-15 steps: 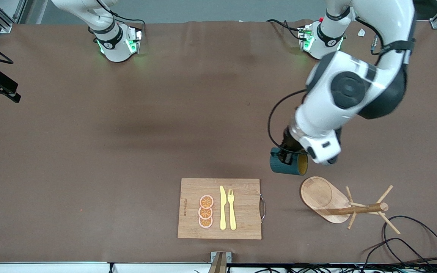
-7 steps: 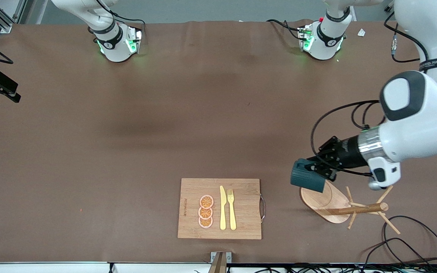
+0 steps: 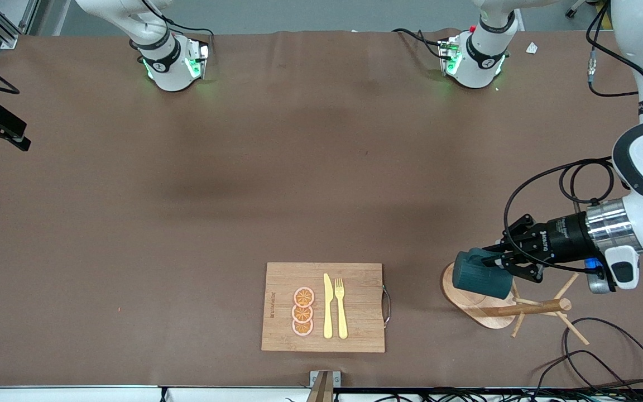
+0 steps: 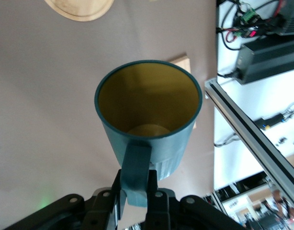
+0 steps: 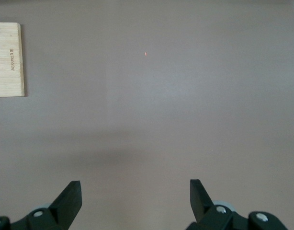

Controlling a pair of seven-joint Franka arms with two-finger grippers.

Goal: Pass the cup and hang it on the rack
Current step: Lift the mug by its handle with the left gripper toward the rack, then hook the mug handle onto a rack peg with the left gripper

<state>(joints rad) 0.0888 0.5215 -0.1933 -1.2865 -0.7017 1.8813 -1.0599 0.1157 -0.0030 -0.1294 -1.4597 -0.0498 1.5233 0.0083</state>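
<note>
Hanging step underway. Your left gripper, lower right of the front view, is clamped on the cup handle, over the rack base. Next: line the handle onto a peg. Right gripper waits, jaws apart.
</note>
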